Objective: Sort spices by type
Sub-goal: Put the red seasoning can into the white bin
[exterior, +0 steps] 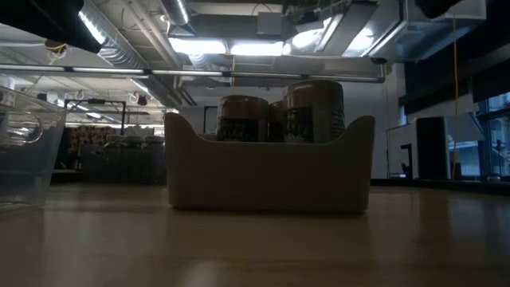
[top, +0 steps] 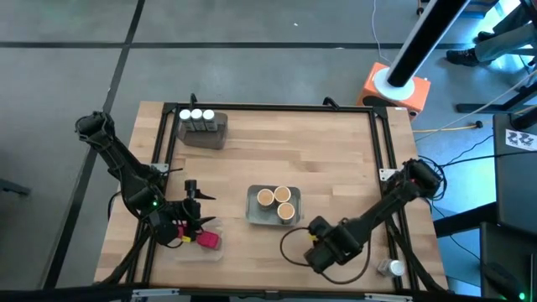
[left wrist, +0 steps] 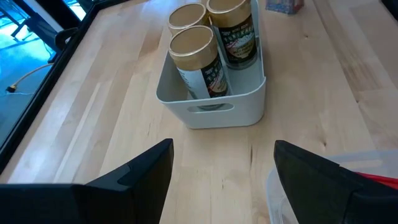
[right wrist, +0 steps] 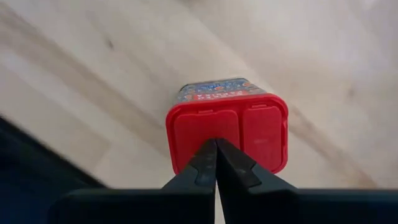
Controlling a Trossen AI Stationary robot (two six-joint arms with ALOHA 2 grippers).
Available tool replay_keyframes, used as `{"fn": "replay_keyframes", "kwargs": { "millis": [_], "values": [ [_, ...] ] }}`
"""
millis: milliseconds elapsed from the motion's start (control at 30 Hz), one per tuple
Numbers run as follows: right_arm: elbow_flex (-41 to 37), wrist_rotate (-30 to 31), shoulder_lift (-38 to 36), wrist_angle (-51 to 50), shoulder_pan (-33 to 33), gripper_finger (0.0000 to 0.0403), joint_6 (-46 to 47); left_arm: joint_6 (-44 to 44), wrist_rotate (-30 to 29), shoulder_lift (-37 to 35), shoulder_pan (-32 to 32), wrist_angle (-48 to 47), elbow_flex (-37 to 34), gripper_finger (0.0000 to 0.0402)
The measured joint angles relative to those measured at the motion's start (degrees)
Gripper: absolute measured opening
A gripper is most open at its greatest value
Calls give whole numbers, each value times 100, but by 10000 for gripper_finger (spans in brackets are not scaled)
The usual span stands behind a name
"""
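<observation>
Three round tan-lidded jars (top: 277, 201) stand in a grey tray (top: 254, 216) at the table's middle, also shown in the left wrist view as jars (left wrist: 196, 56). Three white-capped dark jars (top: 197, 115) stand in a grey tray (top: 210, 138) at the far left. A red spice box (top: 208, 241) lies in a clear tray (top: 189, 249) near the front left. My left gripper (top: 191, 201) hangs open beside it, left of the middle tray. My right gripper (right wrist: 216, 144) is shut, pointing down over a small red-lidded box (right wrist: 227, 127); in the high view the gripper (top: 323, 247) hides it. My right gripper's shut fingertips (right wrist: 208, 158) stand over the near edge of the red box's lid (right wrist: 205, 130), coming from above. I cannot tell whether they touch it.
A small white-capped thing (top: 390, 267) lies by the front right corner. A black frame (top: 382, 143) runs along the table's edges. Bare wood lies between the two grey trays and right of the middle one. In the low view the clear tray (exterior: 24, 151) stands left of the grey tray (exterior: 267, 179).
</observation>
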Motion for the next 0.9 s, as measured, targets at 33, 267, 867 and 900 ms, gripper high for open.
{"fn": "replay_keyframes", "kwargs": {
  "millis": [33,267,867,900],
  "values": [
    [-2,143,0,-2,-27,8,-73,0,1,0,1,1,0,262],
    [418,883,-4,-136,-24,8,-721,0,1,0,1,0,0,262],
    [1202,1707,-37,-343,-182,8,-3267,1,3,0,1,-42,0,262],
    [1202,1687,-37,-346,-186,9,-3481,1,3,0,1,-42,0,262]
  ]
}}
